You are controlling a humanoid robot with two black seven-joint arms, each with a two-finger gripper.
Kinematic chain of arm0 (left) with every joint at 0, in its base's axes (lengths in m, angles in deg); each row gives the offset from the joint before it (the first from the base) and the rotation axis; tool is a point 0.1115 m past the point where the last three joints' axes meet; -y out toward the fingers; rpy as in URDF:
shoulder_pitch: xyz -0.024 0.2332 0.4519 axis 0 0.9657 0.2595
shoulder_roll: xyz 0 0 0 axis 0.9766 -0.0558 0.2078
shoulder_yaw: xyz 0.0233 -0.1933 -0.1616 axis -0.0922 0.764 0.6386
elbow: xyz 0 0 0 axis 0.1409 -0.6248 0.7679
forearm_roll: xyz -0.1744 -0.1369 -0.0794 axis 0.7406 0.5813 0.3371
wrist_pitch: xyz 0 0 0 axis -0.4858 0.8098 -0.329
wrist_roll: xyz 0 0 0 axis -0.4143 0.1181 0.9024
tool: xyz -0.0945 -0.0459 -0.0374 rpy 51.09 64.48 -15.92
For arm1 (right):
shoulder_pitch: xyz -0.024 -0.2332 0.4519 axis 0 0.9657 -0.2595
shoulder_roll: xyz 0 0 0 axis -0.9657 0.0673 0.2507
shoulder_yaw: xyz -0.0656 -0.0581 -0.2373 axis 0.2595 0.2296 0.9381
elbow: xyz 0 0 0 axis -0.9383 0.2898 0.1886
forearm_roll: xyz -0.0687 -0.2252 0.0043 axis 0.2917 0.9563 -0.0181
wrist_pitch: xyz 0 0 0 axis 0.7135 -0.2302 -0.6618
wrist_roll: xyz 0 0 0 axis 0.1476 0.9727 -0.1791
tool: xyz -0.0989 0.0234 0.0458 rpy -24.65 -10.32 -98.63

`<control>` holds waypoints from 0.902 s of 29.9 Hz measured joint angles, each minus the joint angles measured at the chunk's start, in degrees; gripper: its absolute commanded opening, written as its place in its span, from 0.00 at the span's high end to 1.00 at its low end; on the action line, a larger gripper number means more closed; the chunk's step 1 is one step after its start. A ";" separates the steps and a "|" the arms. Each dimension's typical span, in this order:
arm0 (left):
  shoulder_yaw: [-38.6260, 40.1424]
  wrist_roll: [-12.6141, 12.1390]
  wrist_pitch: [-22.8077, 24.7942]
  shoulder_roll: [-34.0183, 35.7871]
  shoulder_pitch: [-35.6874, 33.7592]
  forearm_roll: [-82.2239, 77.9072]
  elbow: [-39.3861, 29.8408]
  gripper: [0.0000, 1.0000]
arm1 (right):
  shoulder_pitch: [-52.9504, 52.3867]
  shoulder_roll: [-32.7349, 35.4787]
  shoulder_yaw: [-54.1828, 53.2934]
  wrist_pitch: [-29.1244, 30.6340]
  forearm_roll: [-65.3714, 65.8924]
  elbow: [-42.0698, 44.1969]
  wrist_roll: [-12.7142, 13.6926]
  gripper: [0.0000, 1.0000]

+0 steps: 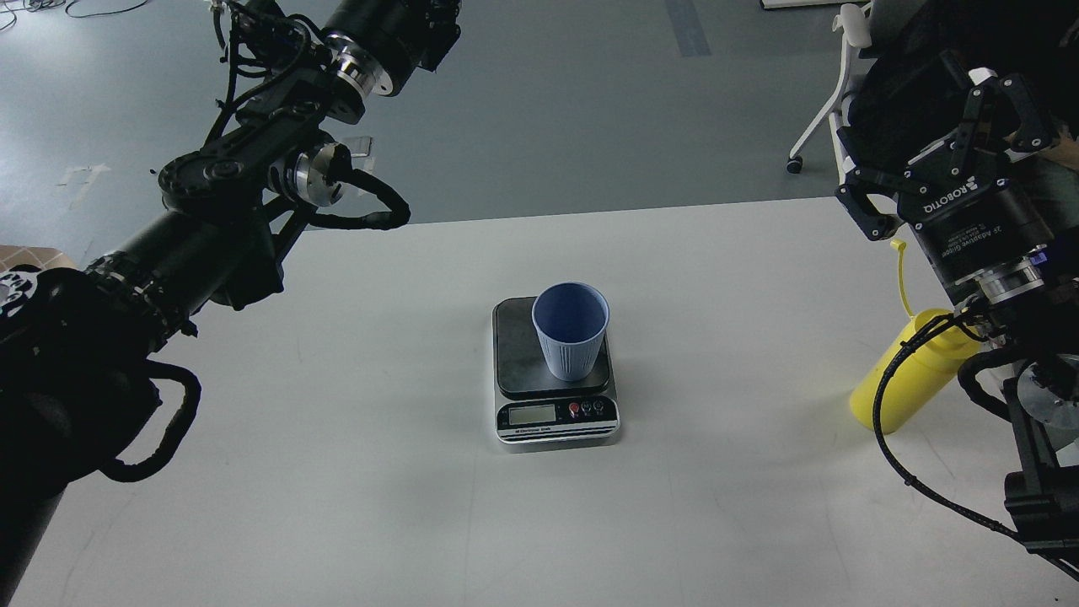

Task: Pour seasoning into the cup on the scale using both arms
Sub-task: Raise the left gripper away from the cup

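Note:
The light-blue ribbed cup (571, 333) stands upright on the dark platform of the scale (516, 350), mid-table. The yellow seasoning bottle (906, 384) stands at the table's right edge, its top hidden behind my right wrist and a black cable; its thin strap (900, 278) sticks up. My right gripper (923, 126) hangs above and behind the bottle, open and empty. My left arm reaches up to the top left; only the gripper's body (413, 25) shows, its fingers cut off by the top edge.
The white table (337, 472) holds only the scale, cup and bottle. A white wheeled chair (830, 93) stands on the grey floor behind the table's right corner. My left arm's elbow (228, 177) hangs over the table's back left corner.

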 measured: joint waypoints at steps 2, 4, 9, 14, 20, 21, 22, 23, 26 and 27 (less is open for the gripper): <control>1.52 0.00 2.19 0.01 2.28 -0.27 -1.17 0.02 | -0.20 0.48 -0.03 0.00 -0.12 0.17 0.00 0.00; 1.73 0.00 4.19 0.24 3.30 -0.51 -1.59 0.02 | -0.49 0.62 -0.22 0.00 -0.29 0.19 0.00 0.00; 1.35 0.00 7.69 1.95 3.72 -0.80 -1.76 0.02 | -2.02 0.16 -1.82 0.00 -1.03 -0.49 0.09 0.00; 0.21 0.00 8.16 2.43 4.35 -1.86 -1.76 0.02 | -5.07 -2.89 -2.93 -1.96 -3.42 -5.22 0.63 0.00; -0.76 -0.02 9.04 2.70 4.47 -2.14 -1.83 0.02 | -5.33 -7.62 -2.78 -12.94 -10.26 -14.28 0.75 0.01; -0.97 -0.02 9.18 2.70 4.47 -2.14 -1.85 0.02 | -5.33 -8.38 -2.93 -14.67 -10.72 -15.49 0.75 0.01; -1.13 -0.02 9.25 2.69 4.47 -2.15 -1.85 0.02 | -5.33 -8.87 -3.21 -15.48 -11.00 -16.55 0.75 0.01; -1.43 -0.02 9.30 2.60 4.48 -2.16 -1.85 0.02 | -5.33 -9.19 -3.70 -16.22 -11.31 -17.34 0.74 0.01; -2.72 -0.02 9.40 2.20 4.49 -2.17 -1.91 0.02 | -5.35 -9.47 -5.55 -17.18 -12.01 -18.02 0.72 0.01; -3.12 -0.02 9.41 2.07 4.51 -2.18 -2.01 0.02 | -5.31 -9.49 -6.36 -17.40 -12.58 -18.05 0.72 0.01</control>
